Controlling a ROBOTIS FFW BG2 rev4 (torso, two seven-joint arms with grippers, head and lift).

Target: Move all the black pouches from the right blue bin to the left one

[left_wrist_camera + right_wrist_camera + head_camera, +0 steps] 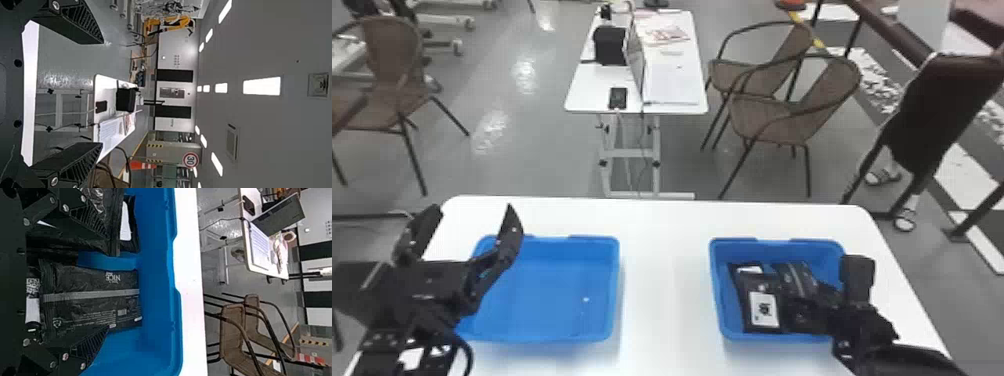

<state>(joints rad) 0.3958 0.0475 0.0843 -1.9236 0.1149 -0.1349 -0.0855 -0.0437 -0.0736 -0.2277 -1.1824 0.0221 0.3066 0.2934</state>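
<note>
Over the right blue bin (716,300), right gripper (830,296) is spread, fingers apart, black pouches (763,310) lying in the bin beneath. Left gripper (472,209), also spread, hangs by the left blue bin (547,290). Both bins on white table (664,280). Farther off: second table (597,101) with laptop (669,82), brown chairs (777,122) beside.
</note>
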